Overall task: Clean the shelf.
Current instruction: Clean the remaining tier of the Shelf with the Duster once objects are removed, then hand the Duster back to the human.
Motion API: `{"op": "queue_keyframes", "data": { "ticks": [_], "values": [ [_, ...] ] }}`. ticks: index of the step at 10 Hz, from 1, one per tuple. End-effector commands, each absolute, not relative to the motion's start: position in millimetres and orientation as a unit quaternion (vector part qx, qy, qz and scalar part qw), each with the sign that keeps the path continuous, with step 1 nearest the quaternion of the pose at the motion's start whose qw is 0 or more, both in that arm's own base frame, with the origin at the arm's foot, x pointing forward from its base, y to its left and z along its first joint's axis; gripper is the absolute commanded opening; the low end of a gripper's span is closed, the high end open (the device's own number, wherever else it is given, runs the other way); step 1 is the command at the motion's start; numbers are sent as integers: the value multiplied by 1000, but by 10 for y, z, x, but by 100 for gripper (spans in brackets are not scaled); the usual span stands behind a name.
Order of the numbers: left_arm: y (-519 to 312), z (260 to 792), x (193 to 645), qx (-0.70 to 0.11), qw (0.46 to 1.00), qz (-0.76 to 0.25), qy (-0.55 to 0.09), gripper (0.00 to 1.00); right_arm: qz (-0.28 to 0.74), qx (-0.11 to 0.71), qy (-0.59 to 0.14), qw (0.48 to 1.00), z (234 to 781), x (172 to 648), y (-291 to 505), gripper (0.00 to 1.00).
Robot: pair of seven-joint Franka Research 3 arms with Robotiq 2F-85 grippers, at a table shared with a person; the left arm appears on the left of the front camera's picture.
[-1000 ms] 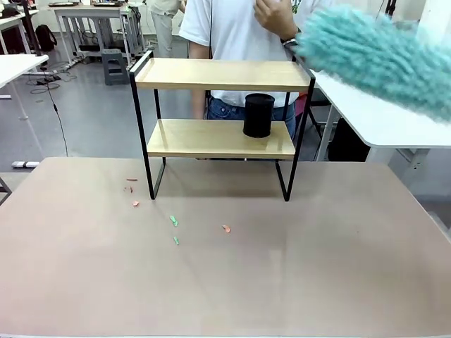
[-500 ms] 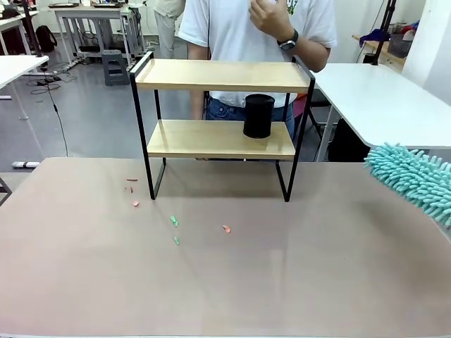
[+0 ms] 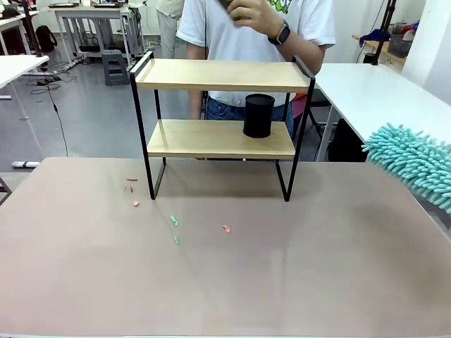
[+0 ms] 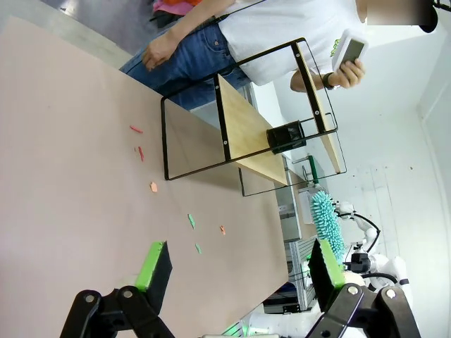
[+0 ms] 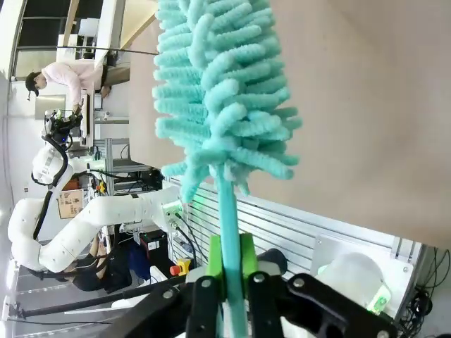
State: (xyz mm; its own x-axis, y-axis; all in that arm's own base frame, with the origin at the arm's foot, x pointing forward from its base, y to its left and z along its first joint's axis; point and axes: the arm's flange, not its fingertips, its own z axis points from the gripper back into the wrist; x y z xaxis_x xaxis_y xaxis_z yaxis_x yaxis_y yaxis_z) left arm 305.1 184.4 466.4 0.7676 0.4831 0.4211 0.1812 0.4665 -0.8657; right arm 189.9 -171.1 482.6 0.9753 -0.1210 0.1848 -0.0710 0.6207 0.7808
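The right gripper (image 5: pixel 229 260) is clamped hard on the thin handle of the duster (image 5: pixel 215 105), a green pad on either side, so the hold looks sound. The step in hand, as I judge it, is holding the fluffy head nearly still at the table's right edge. It is best carried above the table (image 3: pixel 317 267) and the small scraps (image 3: pixel 174 220) near the shelf's legs, then laid flat on a board and swept along its length.

The shelf (image 3: pixel 211 74) stands at the far middle of the table, both boards level. A black cup (image 3: pixel 258 115) sits on the lower board toward the right, so the bare top board is the easier start. The lower board needs a stroke that stops short of the cup, or the cup may tip. Behind the shelf the person's hand (image 3: pixel 257 14) is raised, above the top board.

The duster's head hangs tilted at the table's right edge, well apart from the shelf. The left gripper (image 4: pixel 238 262) faces across the table toward the shelf, its fingers spread wide and holding nothing.
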Motion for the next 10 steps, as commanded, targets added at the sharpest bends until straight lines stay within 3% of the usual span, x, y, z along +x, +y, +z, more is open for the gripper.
{"op": "queue_keyframes", "data": {
  "ticks": [1, 10],
  "values": [
    [1804, 4638, 3039, -513, 784, 89, -338, 100, -2, 438, -112, 892, 4810, 1903, -1752, 12],
    [1804, 4638, 3039, -513, 784, 89, -338, 100, -2, 438, -112, 892, 4810, 1903, -1752, 12]
  ]
}}
